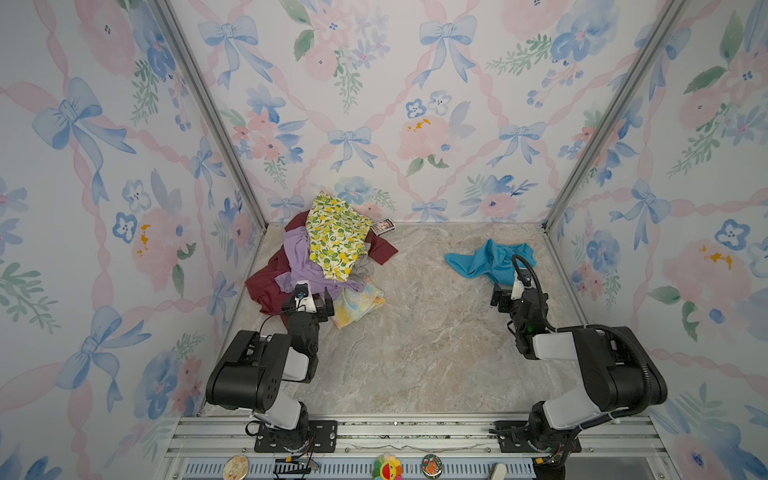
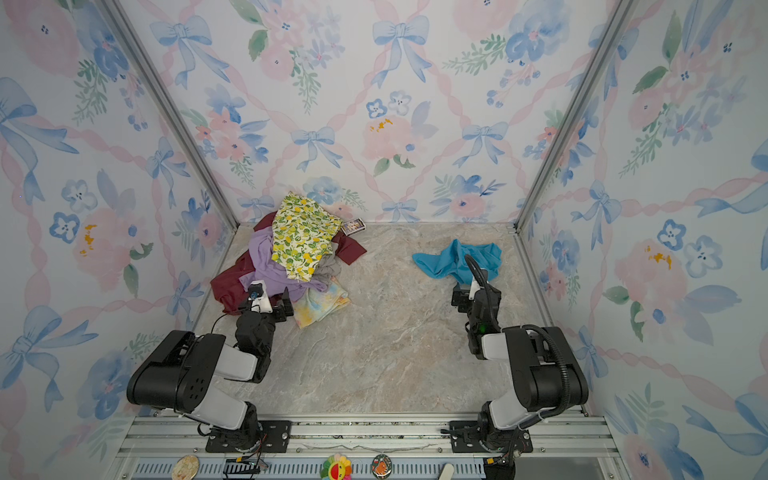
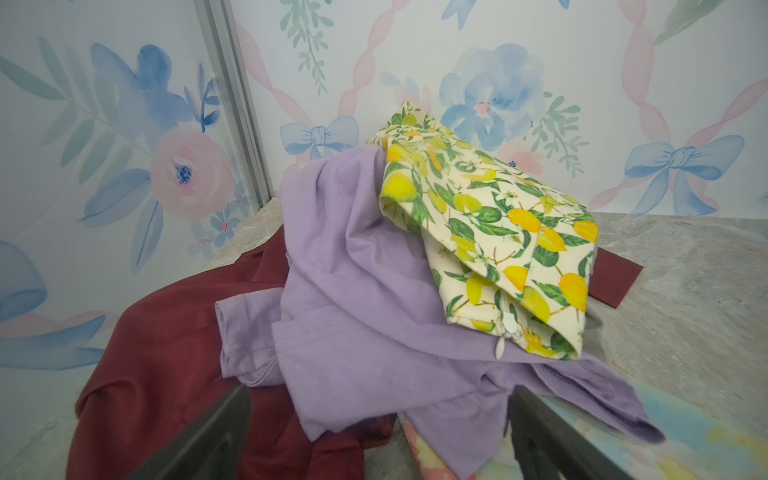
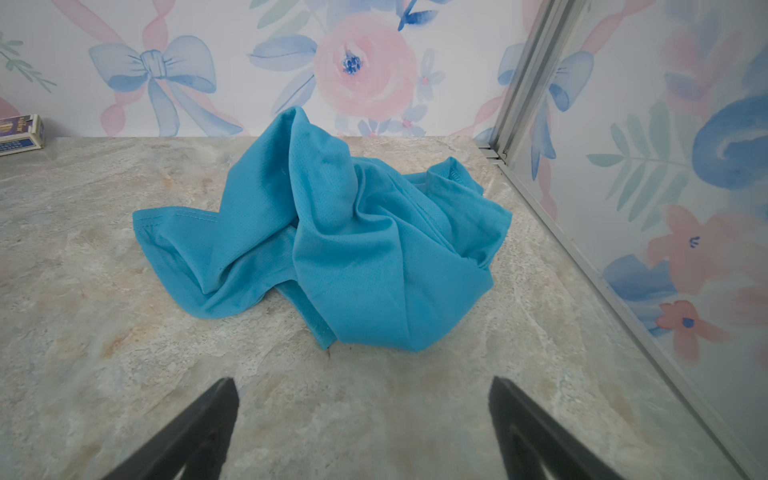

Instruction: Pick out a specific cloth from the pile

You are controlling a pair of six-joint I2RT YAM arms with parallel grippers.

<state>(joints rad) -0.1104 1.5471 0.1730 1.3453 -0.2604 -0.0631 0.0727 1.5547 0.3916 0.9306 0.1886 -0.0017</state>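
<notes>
Nearest us, the left arm (image 1: 266, 374) and right arm (image 1: 590, 361) sit folded low at the front rail, with both sets of jaws spread wide and empty. The left jaws hang over the near edge of the pile (image 1: 320, 262), above the lavender cloth (image 3: 353, 291) and maroon cloth (image 3: 166, 353). We cannot tell if they touch the fabric. The right jaws face the cloth (image 4: 353, 241) across a bare strip of tabletop (image 1: 415, 340), close to it but apart. The cloth lies crumpled and alone on the right of the tabletop, well apart from the pile, so we judge it already separated. It looks thin, light and limp, a fine mesh knit. It should drape and trail rather than hold its shape, and it looks neither fragile nor slippery. The best hold looks like the raised ridge of folds in its middle or the stitched hem corner, since a flat area gives the jaws little to pinch. There is wide open room between the cloth and the pile. The side rail (image 4: 582, 232) and right wall run just beside the cloth's far edge, so any lift should come inward. Farther back, the lemon-print cloth (image 1: 336, 237) tops the pile and the tie-dye cloth (image 1: 357, 305) pokes out near us. A small box (image 1: 382, 227) sits by the back wall.
</notes>
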